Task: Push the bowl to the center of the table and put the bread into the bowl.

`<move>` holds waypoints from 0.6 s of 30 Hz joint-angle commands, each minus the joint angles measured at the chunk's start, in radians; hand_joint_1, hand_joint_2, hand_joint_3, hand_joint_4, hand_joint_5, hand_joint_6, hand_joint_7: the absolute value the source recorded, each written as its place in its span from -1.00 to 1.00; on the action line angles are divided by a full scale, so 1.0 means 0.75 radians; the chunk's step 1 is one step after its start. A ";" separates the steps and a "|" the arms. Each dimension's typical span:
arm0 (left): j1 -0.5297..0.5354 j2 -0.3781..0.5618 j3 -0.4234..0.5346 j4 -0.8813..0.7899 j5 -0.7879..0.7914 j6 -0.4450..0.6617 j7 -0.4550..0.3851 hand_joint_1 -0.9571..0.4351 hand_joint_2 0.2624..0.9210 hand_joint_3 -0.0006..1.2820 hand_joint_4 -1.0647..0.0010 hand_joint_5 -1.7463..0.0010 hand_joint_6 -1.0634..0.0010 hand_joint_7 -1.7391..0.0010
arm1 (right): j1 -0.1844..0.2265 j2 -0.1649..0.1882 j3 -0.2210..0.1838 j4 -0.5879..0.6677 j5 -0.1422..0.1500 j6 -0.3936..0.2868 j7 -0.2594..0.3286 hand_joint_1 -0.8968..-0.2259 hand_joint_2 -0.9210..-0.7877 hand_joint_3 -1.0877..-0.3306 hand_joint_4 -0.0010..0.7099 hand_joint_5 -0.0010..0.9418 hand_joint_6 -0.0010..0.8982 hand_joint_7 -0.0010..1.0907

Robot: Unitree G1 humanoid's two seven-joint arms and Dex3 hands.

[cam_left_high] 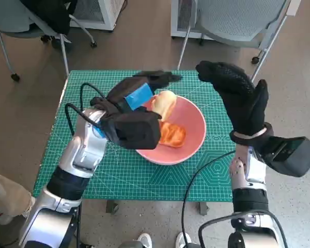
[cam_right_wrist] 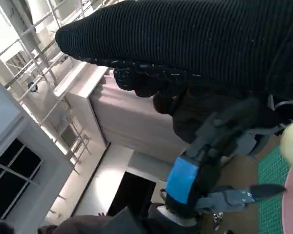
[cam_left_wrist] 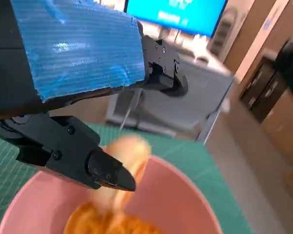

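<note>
A pink bowl [cam_left_high: 194, 138] sits near the middle of the green mat. Two pieces of bread lie in it: a pale bun [cam_left_high: 165, 103] and an orange-brown piece [cam_left_high: 172, 134]. My left hand [cam_left_high: 137, 93] hovers over the bowl's left side with its fingers stretched out past the bun, holding nothing. The left wrist view shows the black fingers [cam_left_wrist: 107, 173] above the bun [cam_left_wrist: 130, 155], the orange piece [cam_left_wrist: 107, 222] and the bowl [cam_left_wrist: 185, 195]. My gloved right hand [cam_left_high: 238, 98] is raised over the table's right side, fingers apart and empty. The right wrist view shows the glove [cam_right_wrist: 195, 39] and the left hand [cam_right_wrist: 184, 179].
The green cutting mat [cam_left_high: 119, 170] covers the small table. Office chairs stand beyond the far edge, one at the right [cam_left_high: 232, 20] and one at the left [cam_left_high: 31, 20]. A person's shoes [cam_left_high: 144, 240] show at the near edge, and a pale sleeve or knee [cam_left_high: 5, 199] at the lower left.
</note>
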 commanded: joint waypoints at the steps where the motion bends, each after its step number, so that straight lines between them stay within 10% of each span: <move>1: 0.028 0.000 0.091 0.024 -0.111 -0.084 0.033 -0.47 0.94 -0.95 0.99 1.00 0.77 0.83 | 0.023 0.005 -0.002 -0.012 0.003 0.025 -0.016 -0.43 -1.00 -0.30 -0.79 -0.99 -1.00 -0.49; 18: 0.165 -0.196 0.488 0.112 -0.969 -0.376 -0.204 -0.59 1.00 -0.60 1.00 1.00 0.92 0.89 | -0.015 -0.001 0.016 -0.083 -0.016 0.069 -0.061 -0.39 -1.00 -0.29 -0.82 -1.00 -1.00 -0.47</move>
